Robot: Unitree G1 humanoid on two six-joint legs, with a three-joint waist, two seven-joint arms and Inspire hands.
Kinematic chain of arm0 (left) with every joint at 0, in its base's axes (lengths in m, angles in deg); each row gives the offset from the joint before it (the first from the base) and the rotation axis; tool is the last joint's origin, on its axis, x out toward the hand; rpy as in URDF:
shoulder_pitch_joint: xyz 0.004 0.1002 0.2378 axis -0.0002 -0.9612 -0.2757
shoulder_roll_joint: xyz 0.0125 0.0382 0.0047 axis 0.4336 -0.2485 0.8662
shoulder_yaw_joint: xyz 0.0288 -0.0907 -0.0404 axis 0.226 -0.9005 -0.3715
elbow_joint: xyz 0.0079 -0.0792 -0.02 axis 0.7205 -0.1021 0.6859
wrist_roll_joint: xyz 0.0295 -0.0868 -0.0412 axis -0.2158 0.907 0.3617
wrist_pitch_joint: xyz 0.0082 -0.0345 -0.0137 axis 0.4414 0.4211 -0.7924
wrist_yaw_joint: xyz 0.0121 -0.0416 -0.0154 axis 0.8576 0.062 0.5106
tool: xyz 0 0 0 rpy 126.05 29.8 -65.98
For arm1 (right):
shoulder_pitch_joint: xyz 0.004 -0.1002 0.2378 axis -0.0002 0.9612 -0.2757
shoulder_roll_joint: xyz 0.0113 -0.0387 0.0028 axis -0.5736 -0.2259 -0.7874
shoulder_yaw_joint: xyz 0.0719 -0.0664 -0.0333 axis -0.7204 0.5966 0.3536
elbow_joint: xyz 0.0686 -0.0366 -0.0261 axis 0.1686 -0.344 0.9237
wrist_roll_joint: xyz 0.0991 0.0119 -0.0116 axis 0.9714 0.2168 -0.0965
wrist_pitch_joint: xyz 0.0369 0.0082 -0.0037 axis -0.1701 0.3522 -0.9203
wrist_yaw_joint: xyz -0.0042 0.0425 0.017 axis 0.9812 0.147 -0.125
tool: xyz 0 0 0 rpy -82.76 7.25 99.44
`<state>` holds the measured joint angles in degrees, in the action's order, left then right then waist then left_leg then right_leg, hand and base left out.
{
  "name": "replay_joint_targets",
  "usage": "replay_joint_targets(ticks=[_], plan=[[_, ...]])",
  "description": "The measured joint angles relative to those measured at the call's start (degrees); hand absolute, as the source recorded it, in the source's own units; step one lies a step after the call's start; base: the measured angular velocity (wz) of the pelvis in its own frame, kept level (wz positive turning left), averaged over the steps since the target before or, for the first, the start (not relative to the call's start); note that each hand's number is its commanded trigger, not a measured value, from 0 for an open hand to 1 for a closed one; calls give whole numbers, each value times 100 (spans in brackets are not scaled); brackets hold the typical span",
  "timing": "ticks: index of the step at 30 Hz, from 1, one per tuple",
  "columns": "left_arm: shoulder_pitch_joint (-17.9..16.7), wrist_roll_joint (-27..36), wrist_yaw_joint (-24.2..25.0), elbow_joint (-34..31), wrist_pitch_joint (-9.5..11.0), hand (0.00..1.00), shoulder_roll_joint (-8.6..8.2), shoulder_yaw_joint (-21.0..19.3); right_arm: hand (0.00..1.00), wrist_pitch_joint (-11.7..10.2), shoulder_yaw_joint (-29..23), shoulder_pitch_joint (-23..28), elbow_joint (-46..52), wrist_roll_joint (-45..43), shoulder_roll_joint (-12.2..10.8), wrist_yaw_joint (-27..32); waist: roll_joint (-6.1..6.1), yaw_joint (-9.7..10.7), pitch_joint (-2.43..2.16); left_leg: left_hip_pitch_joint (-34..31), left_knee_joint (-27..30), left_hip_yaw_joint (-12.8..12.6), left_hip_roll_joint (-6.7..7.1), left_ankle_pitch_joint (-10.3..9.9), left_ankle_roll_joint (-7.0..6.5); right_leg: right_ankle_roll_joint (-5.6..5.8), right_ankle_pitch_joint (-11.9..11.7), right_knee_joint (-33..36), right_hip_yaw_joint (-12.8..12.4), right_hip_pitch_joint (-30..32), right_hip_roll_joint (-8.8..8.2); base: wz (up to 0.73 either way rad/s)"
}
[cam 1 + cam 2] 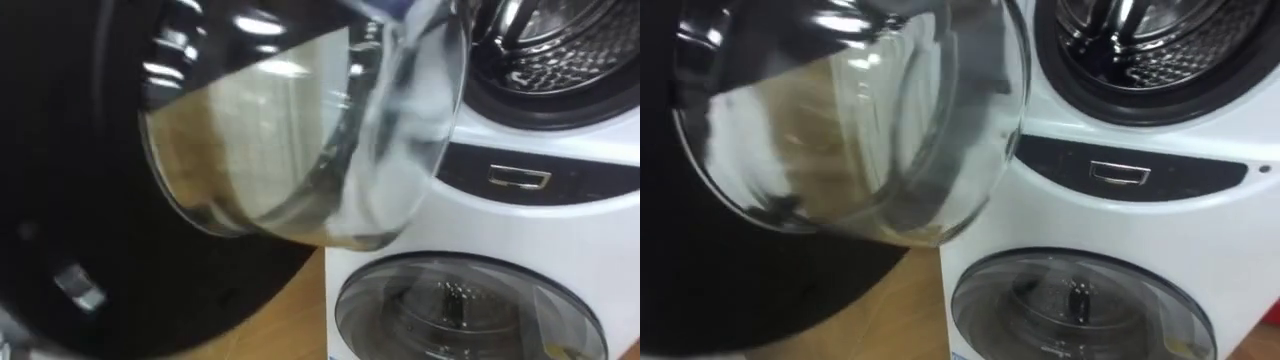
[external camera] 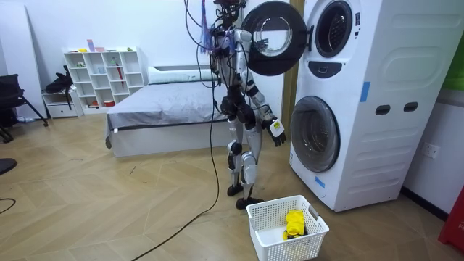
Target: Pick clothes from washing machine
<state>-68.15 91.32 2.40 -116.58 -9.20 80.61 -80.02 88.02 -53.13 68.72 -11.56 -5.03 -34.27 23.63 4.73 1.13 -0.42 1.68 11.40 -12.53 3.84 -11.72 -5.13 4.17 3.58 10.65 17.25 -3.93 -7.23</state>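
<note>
The upper washing machine's door stands open and takes up the left and middle of the view. Its domed glass bulges out of a broad black frame, and a small shiny metal part sits on the frame's lower left. At the top right is the ribbed metal drum, dark inside. Below it a dark panel carries a silver handle. The lower machine's round window is closed. Wooden floor shows beside it.

Wood floor, grey bed, white shelf, white wall.
</note>
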Motion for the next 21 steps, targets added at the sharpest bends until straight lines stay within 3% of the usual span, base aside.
replay_joint_targets(ticks=[1, 6, 8, 9, 12, 14, 16, 21], plan=[[1, 79, 86, -1, 9, 0, -3, 144, 0, 0, 26, -18, -1, 0, 6, 2, -3, 43, -2, 11, -10, 1, -2, -12, 131, -23, -20, -6, 0, 1, 29, -4], [-6, 160, 361, 11, 26, 0, -242, 731, 0, 4, 44, -25, 1, 79, -34, 53, -38, 78, 5, 106, -106, -88, -8, -8, 134, 21, 83, -16, -244, 26, 45, -14], [-11, 152, 446, 97, 21, 0, -330, 941, 0, 30, 98, -58, -8, 95, -39, 58, -71, 84, -15, 142, -141, -175, -9, -8, 133, 15, 181, -8, -311, 51, 47, -30], [-62, 156, 466, 173, 16, 0, -413, 928, 0, 17, 137, -107, -3, 112, -46, 58, -103, 128, -40, 178, -167, -206, -18, -7, 132, 15, 216, -10, -309, 45, 65, -26], [-91, 170, 511, 173, 17, 0, -505, 990, 0, 23, 152, -110, -12, 387, -68, 128, -104, 188, -26, 213, -181, -247, -66, -6, 131, -50, 272, -38, -308, 18, 123, -11], [-98, 301, 558, 190, 16, 0, -555, 1089, 0, 24, 175, -63, -15, 558, -92, 227, -110, 199, -19, 208, -182, -268, -114, 22, 78, -105, 294, -83, -297, 20, 155, -6], [-97, 352, 565, 200, 17, 0, -649, 1238, 0, 24, 271, -25, -29, 669, -103, 352, -124, 226, -11, 215, -185, -320, -191, 91, -155, -181, 339, -80, -300, 29, 240, -9], [-126, 396, 569, 275, 248, 0, -823, 1460, 0, 19, 386, -108, -163, 687, -106, 437, -194, 233, 36, 222, -188, -369, -250, 110, -97, -248, 412, -82, -375, 50, 306, -2]])
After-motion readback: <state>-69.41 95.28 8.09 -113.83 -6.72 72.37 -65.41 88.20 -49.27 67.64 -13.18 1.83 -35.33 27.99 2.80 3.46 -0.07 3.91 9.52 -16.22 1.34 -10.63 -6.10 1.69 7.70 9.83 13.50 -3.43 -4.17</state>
